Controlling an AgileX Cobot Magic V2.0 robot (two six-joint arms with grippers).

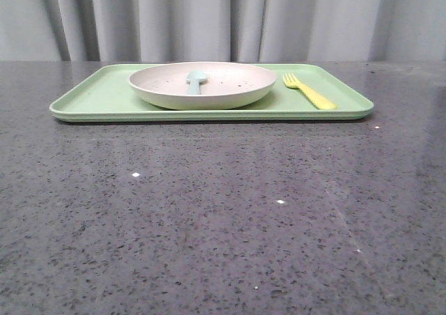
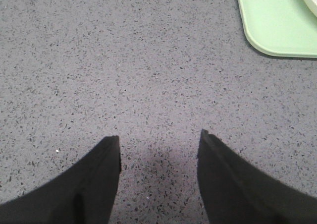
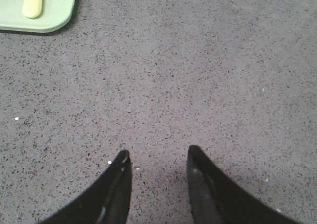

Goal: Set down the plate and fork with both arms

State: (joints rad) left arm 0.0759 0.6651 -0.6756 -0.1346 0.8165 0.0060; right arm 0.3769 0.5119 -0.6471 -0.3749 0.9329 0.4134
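Plate and fork rest centre-frame on the tray, seemingly placed; left gripper and right gripper hang spread, empty.

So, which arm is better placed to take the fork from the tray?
The right arm, probably. The fork lies on the tray's right end, and its handle shows in the right wrist view above the open right tool. The left tool sees only the tray's corner and the plate's edge.
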